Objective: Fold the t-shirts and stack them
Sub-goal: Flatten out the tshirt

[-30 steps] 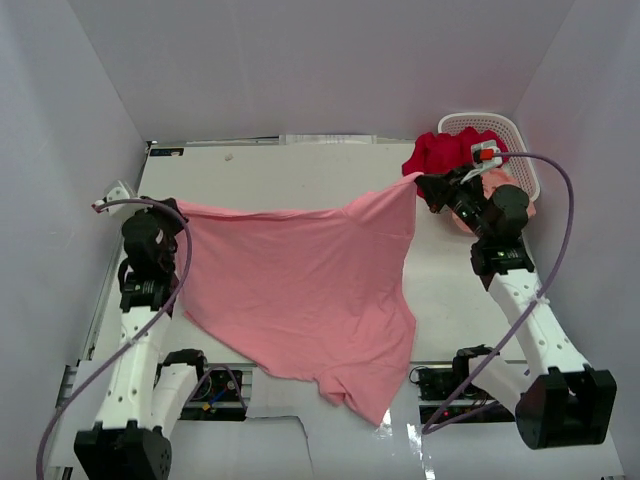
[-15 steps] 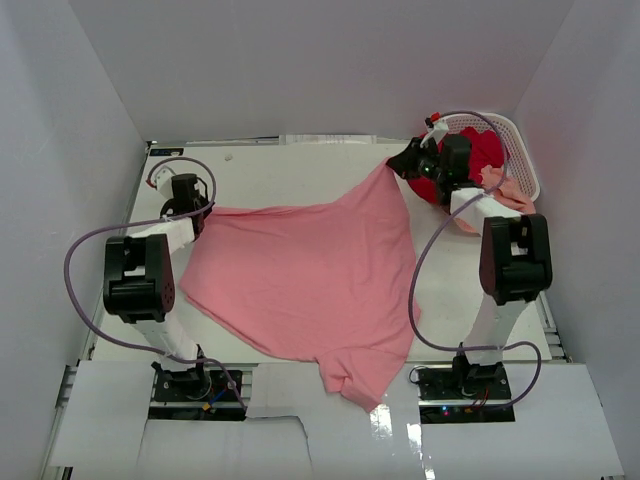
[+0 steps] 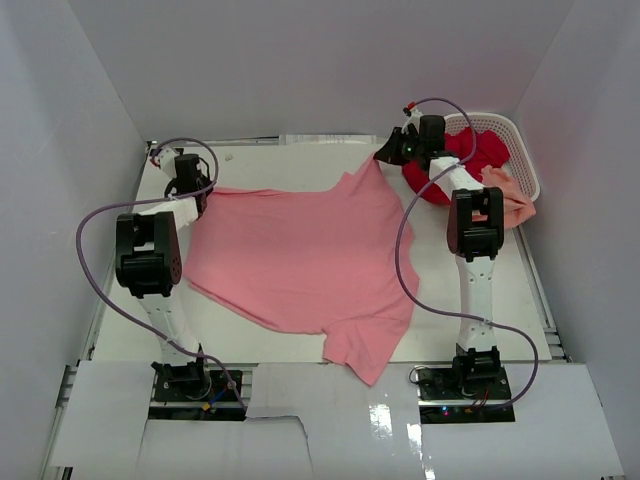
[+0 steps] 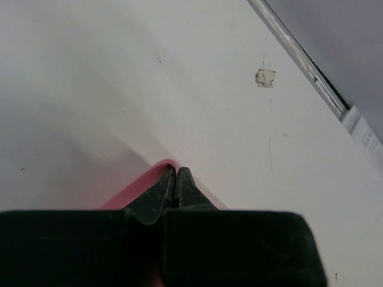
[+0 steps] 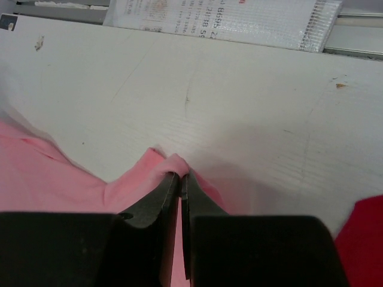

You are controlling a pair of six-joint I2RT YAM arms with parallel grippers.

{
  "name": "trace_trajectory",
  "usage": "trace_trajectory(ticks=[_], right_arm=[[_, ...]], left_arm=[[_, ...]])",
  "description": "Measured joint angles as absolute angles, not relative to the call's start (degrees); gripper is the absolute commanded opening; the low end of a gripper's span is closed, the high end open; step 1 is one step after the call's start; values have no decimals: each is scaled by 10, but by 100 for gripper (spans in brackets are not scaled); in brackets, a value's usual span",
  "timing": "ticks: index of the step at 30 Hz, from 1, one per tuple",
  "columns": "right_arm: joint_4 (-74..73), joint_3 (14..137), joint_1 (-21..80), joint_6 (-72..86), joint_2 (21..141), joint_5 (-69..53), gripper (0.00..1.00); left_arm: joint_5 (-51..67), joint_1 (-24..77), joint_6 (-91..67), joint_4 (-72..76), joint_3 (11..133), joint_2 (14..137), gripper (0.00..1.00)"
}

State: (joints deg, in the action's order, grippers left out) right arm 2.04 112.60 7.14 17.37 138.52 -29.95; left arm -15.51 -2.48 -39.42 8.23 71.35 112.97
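Note:
The medium pink t-shirt (image 3: 300,250) lies spread over the table, its near part hanging toward the front edge. My left gripper (image 3: 190,195) is shut on its far left corner (image 4: 161,170), low over the table. My right gripper (image 3: 385,155) is shut on its far right corner (image 5: 173,164). The deep red t-shirt (image 3: 455,165) lies bunched half in the white basket (image 3: 515,135), and shows at the right wrist view's edge (image 5: 362,239). The pale peach-salmon t-shirt (image 3: 510,200) hangs over the basket's near rim.
The basket stands at the table's far right corner. A plastic-wrapped sheet (image 5: 227,21) lies along the far edge of the table. Grey walls enclose the table on three sides. Purple cables loop off both arms.
Both arms have stretched toward the far edge, dragging the pink t-shirt's held corners away from me. The shirt has come down from hanging and now lies flatter on the table.

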Motion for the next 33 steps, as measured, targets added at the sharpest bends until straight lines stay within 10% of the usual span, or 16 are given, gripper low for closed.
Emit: trace_trajectory(ticks=[5,8,12,33], right_arm=[[-32,1195,71,174,1444,-321,18],[-51,1195,72,178,1454,-333,56],[-58,1192,73,162,1452,-328,76],[-200,1161,102,62,1396,-228,54]], left_arm=[[-160,-29,-390,77,732,1130,0],[-165,-33,-390,73,734,1129,0],[-168,-44,-390,59,734,1129,0],[-161,-67,-388,39,737,1129,0]])
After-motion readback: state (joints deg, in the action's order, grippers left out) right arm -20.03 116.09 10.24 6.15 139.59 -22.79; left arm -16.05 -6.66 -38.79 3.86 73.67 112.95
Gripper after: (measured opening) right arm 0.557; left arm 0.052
